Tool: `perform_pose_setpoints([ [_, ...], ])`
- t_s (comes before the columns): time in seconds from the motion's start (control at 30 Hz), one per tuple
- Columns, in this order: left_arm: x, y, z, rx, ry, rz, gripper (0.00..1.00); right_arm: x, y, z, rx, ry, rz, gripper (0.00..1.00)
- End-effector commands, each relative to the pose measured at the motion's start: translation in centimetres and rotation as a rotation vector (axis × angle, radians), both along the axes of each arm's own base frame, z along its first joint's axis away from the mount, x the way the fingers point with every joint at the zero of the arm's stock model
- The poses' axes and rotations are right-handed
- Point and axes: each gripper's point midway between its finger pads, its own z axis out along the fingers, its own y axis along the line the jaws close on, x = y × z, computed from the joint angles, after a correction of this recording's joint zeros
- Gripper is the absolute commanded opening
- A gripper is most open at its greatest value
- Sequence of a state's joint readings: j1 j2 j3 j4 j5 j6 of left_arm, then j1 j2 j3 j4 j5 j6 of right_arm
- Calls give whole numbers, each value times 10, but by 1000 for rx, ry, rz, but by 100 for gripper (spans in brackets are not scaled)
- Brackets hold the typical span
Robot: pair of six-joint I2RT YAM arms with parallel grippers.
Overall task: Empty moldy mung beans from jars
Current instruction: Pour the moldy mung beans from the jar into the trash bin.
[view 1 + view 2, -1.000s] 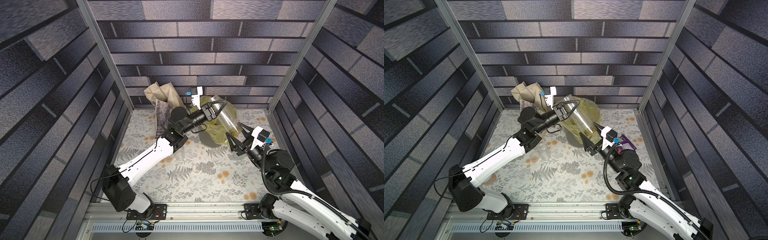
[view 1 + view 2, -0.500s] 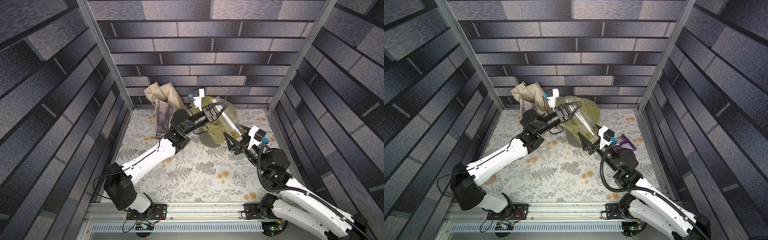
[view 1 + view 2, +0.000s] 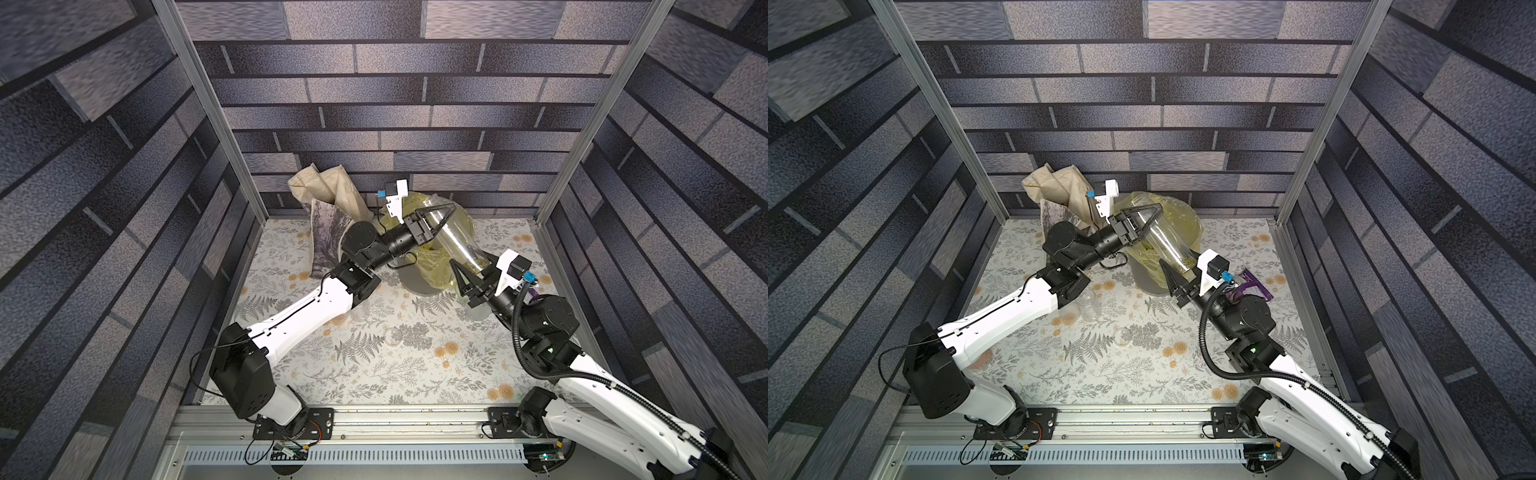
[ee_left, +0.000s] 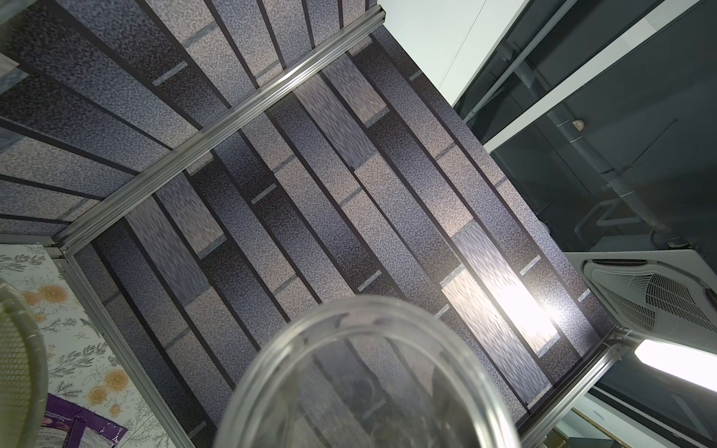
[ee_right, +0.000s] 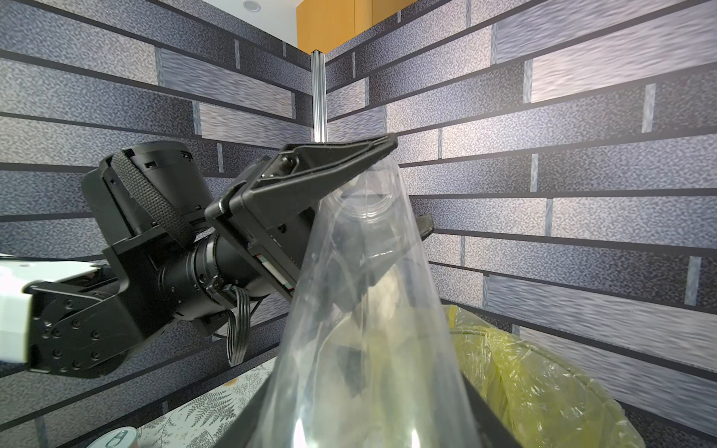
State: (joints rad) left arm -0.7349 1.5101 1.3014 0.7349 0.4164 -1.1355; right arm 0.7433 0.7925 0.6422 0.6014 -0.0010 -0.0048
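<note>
Nearest me, a pale tablecloth printed with grey ferns and orange flowers covers the work surface. A spare jar of clear plastic stands on it just beside my left forearm, and a purple packet lies by my right arm. Beyond these, my right claw is clamped on the lower end of a slim clear jar, and my left claw grips its upper end. The jar's long axis slants, rising from my right claw up and away to my left claw. The olive-green mung beans lie heaped in the low end, by my right claw. Glare hides which end bears the lid, so I cannot tell. The jar hangs in the air over the near side of a grey bucket lined with a yellow plastic bag. To the bucket's left, a cream cloth tote stands by the back wall. Walls papered in a grey brick pattern, with aluminium posts at the corners, close in three sides.
</note>
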Motion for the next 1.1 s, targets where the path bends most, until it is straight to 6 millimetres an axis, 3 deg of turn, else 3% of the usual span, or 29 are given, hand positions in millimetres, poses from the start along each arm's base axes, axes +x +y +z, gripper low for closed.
perform_pose_setpoints([
  [0.0,-2,0,-4,-7,6,-11,41,-12,2,24,54,-60,61,58],
  [0.13,-5,2,-2,-2,-2,-5,41,-11,3,26,62,-58,67,66],
  [0.37,-8,7,-4,2,-3,5,41,-9,3,25,71,-54,63,70],
  [0.47,-8,8,-5,7,-3,7,41,-10,5,25,71,-54,76,69],
  [0.83,-3,9,-7,8,-2,12,42,-7,11,26,51,-41,105,47],
  [0.93,3,13,-14,20,17,39,60,-1,13,26,28,3,94,44],
  [1.0,11,18,-23,51,43,67,93,8,13,25,-7,61,63,41],
  [1.03,14,22,-27,75,43,90,100,12,13,23,-27,93,48,41],
  [1.07,17,27,-30,103,39,125,100,15,14,22,-44,114,41,41],
])
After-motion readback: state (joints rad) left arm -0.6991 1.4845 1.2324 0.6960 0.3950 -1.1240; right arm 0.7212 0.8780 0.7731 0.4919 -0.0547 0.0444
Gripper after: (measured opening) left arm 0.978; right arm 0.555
